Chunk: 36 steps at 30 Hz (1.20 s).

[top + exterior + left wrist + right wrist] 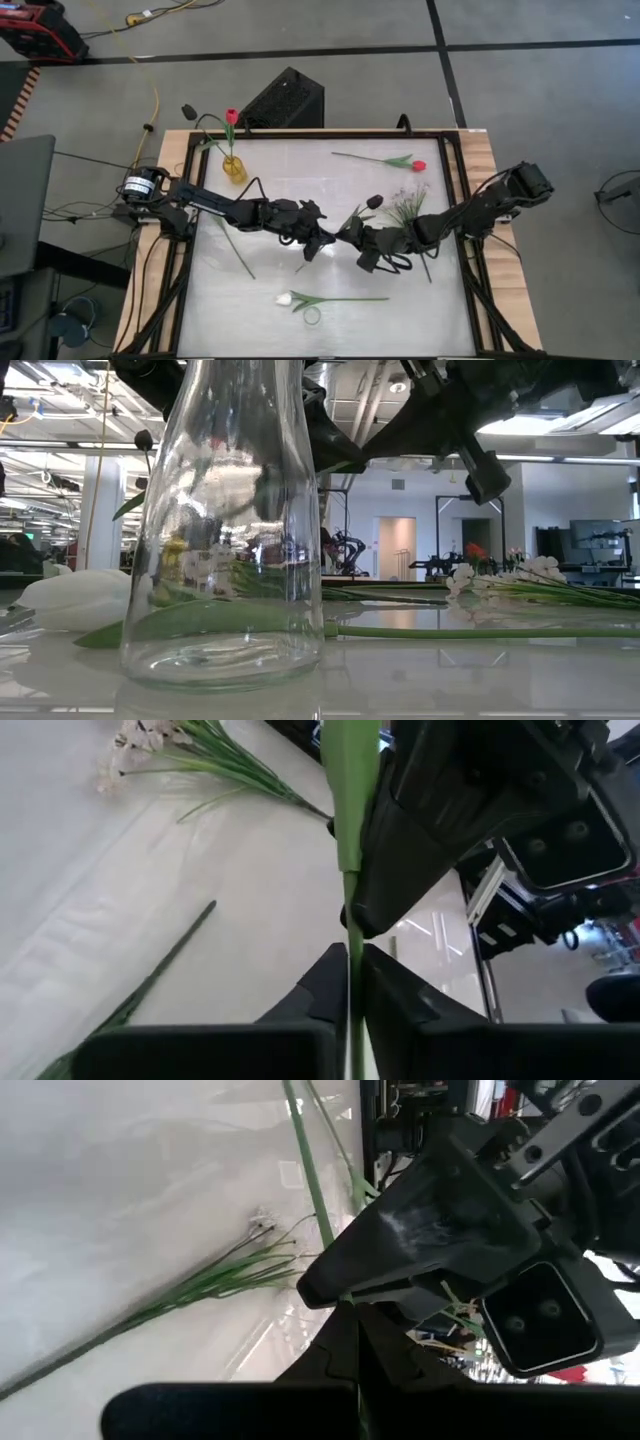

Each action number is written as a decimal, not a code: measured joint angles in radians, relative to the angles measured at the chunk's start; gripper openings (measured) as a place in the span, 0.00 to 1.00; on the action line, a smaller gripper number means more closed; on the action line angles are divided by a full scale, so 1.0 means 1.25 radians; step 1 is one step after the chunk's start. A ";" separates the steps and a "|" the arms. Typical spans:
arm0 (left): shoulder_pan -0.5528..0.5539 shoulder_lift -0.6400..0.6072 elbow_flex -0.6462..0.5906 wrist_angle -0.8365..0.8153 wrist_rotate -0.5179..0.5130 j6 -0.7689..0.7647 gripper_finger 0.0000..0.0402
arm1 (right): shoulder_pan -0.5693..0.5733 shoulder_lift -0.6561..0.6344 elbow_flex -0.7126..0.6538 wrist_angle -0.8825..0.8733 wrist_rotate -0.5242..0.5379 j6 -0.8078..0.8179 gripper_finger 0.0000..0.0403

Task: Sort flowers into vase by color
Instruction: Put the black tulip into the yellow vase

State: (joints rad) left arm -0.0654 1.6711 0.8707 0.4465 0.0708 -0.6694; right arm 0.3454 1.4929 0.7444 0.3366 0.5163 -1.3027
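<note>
A dark near-black tulip [374, 202] has a green stem that runs down to where my two grippers meet at mid-table. My left gripper [328, 240] [353, 963] and my right gripper [354, 243] [357, 1325] face each other tip to tip, both shut on that stem. A small yellow vase [234, 168] near the far-left corner holds a red tulip [232, 117] and another dark tulip [187, 110]. A red tulip [418, 165], a sprig of white blossoms [410, 205] and a white tulip [284, 298] lie flat on the table. My left gripper pinches the dark tulip's green stem [351, 920] between its two fingers, coming level from the table's left. The stem runs on from the fingertips straight into the right gripper just beyond. My right gripper pinches the same thin stem [352, 1302] between its two fingers, coming from the table's right. The left gripper's body stands right in front of its tips. The flower end rises toward the far side in the high view.
A clear glass vase [225, 520] stands near the table's near edge, close to the white tulip's stem [345, 298]. A loose green stem [235, 250] lies left of centre. A black box [285, 100] sits beyond the far edge. Black rails [462, 200] frame the white tabletop.
</note>
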 joint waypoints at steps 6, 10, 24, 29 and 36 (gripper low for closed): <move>0.000 0.000 0.000 0.009 -0.012 0.019 0.00 | 0.002 0.000 0.000 -0.005 -0.001 0.096 0.15; 0.006 0.000 0.000 0.008 -0.068 0.026 0.00 | 0.020 0.000 0.001 -0.008 0.019 0.175 0.25; 0.016 -0.144 0.000 -0.021 -0.213 0.286 0.00 | 0.139 -0.068 0.001 -0.433 0.085 0.918 0.53; -0.062 -0.262 -0.016 -0.014 -0.589 0.475 0.00 | 0.144 -0.082 -0.035 -0.511 0.062 1.075 0.51; -0.101 -0.321 -0.105 0.125 -0.894 0.798 0.00 | 0.136 -0.085 -0.118 -0.387 0.053 1.062 0.45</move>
State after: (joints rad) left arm -0.1920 1.2701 0.7392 0.6031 -1.0462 0.3281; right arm 0.5155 1.3869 0.5971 -0.1473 0.5827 0.0245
